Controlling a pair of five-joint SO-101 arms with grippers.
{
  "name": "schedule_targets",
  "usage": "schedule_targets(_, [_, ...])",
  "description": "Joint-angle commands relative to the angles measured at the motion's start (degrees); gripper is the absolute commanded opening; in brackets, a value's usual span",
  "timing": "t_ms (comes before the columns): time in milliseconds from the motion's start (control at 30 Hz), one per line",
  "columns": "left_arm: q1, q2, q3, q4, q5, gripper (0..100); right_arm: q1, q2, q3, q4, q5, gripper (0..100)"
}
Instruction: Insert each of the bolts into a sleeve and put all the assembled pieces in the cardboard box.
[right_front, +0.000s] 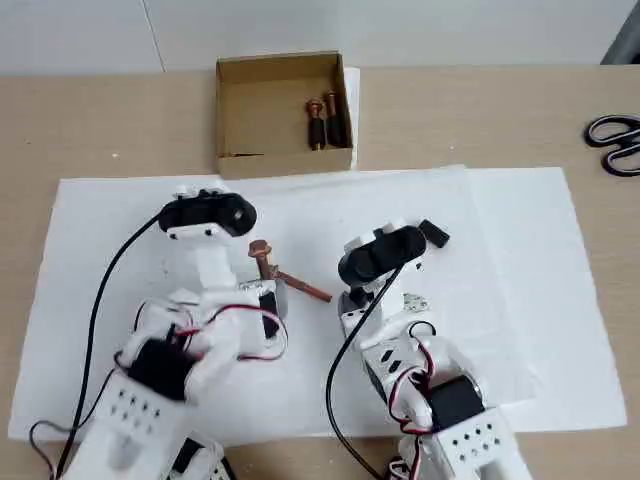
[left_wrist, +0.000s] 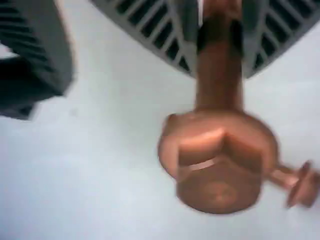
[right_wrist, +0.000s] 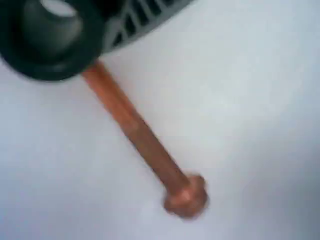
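My left gripper (right_front: 268, 283) is shut on a thick copper bolt (right_front: 262, 256) with a wide hex head; in the left wrist view the bolt (left_wrist: 219, 150) hangs from the grey fingers (left_wrist: 150, 35), head end away from them. My right gripper (right_front: 343, 298) is shut on a black sleeve; a thin copper bolt (right_front: 303, 287) on the paper slants toward the thick bolt, its far end right beside it. In the right wrist view the thin bolt (right_wrist: 140, 135) runs out from behind the sleeve to its hex head. The cardboard box (right_front: 240, 110) at the back holds two assembled pieces (right_front: 323, 118).
White paper (right_front: 500, 260) covers the middle of the wooden table (right_front: 100, 120). Black-handled scissors (right_front: 615, 143) lie at the far right edge. The two arms stand close together at the front, with bare paper to either side.
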Motion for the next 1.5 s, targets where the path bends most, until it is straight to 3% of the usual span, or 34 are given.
schedule_targets(0, [-2.9,8.18,-5.32,0.97,0.44,1,1.8,3.65,-1.85,-1.27,-1.14,0.4])
schedule_targets(367, [-6.77,36.92,-33.01,21.19,0.35,1,3.82,26.42,-22.68,11.03,-10.9,0.4])
schedule_targets(600, [-6.68,44.04,-39.69,27.87,0.35,1,3.91,36.7,-30.77,16.75,-11.43,0.4])
schedule_targets(767, [-6.77,49.41,-41.01,33.14,0.35,1,9.1,41.45,-36.04,23.52,-11.52,0.4])
schedule_targets(967, [-6.77,51.34,-41.01,32.62,0.35,1,11.82,43.12,-43.6,29.67,-11.25,0.4])
schedule_targets(1467, [-11.25,62.24,-42.24,30.95,0.18,1,11.65,42.59,-45.89,32.31,-11.25,0.4])
